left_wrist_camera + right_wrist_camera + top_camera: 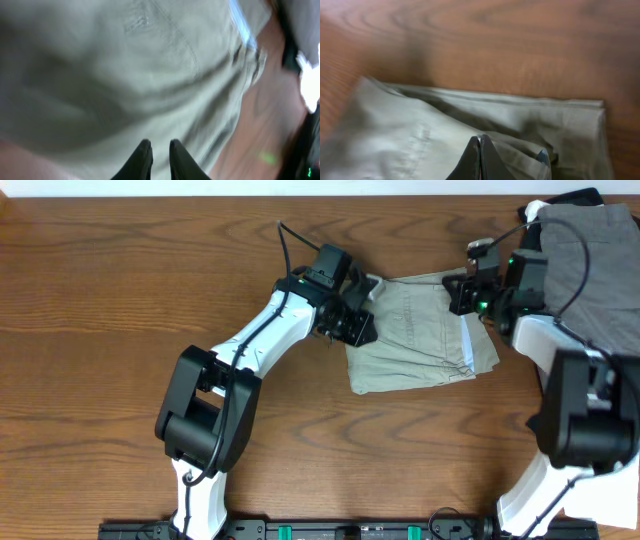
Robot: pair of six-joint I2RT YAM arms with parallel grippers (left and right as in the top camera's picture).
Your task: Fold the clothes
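Observation:
The khaki-olive shorts (420, 340) lie folded on the table at centre right, with the pale blue waistband lining (468, 345) showing at their right edge. My left gripper (358, 318) is at their upper left edge. In the left wrist view its fingers (160, 150) are nearly together, with the cloth (125, 75) lying beyond the narrow, empty gap. My right gripper (462, 292) is at the shorts' upper right corner. In the right wrist view its fingers (480, 145) are shut and empty above the shorts (395, 145).
A pile of grey and dark garments (595, 260) lies at the table's far right, partly under the right arm. Bare wooden tabletop (120, 300) stretches to the left and in front of the shorts.

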